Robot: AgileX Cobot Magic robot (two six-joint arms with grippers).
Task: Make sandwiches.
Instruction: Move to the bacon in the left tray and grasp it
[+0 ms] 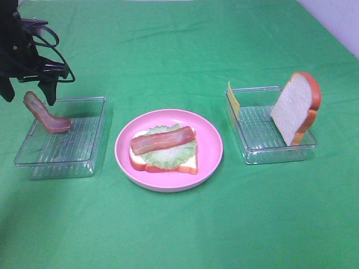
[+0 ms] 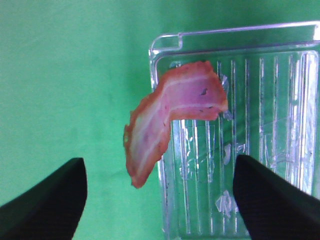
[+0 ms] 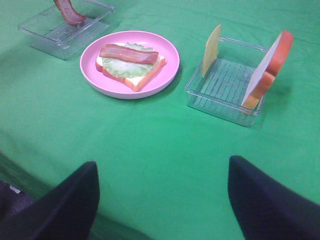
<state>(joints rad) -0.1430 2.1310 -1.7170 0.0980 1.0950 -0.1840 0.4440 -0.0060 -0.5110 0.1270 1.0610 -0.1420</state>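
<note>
1. Green cloth (image 1: 179, 45) fills nearly every view, with a few soft creases.
2. Far right corner: pale surface (image 1: 339, 22) (wall or floor, can't tell).
3. Right wrist view: cloth folds down at one edge, dark grey patch (image 3: 5, 192) below it.
4. Light even, shadows soft.

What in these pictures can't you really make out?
Right hand: missing from the high view; its own camera shows only two dark fingertips, cut by the picture's edge.
Bread on the plate: high view, mostly covered by lettuce and bacon.
Cheese: high view, nearly edge-on, face barely seen.
Left arm: high view, cut by the picture's edge.
</note>
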